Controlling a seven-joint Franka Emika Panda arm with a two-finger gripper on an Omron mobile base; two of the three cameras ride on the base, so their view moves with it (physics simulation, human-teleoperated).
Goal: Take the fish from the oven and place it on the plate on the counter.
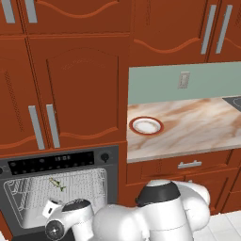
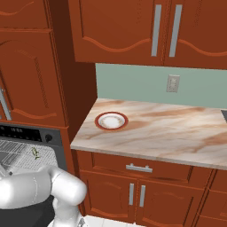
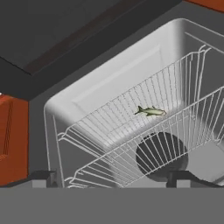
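Hand view showed the tiny slender greenish-yellow fish [image 3: 150, 111] lying flat on the lower wire rack [image 3: 131, 118] inside the black built-in oven [image 3: 109, 87], whose pale inner walls surrounded the rack on three sides. A second wire rack sat above the first, and a dark round disc showed through both racks on the rear wall. The two small dark finger tips [image 3: 45, 176] of the jaws [image 3: 111, 178] stood at the bottom of that view, spread wide apart to either side of the fish and well short of it; the jaws held nothing.

Left base view showed the fish [image 1: 57, 184] on the rack within the open oven cavity [image 1: 19, 197], beneath the dark control panel with its knob [image 1: 105, 157]. The white arm [image 1: 155, 212] reached low toward the cavity from the lower right.

Right base view showed the fish [image 2: 35, 153] at the left edge, with the oven [image 2: 26, 133] beside the red-brown wooden cabinet column. The small round white plate with a red-brown rim [image 2: 111, 120] rested empty on the beige-and-brown marbled stone table [image 2: 168, 128], near its left end and well apart from the fish. A wall outlet [image 2: 173, 83] sat on the pale green backsplash above the table.
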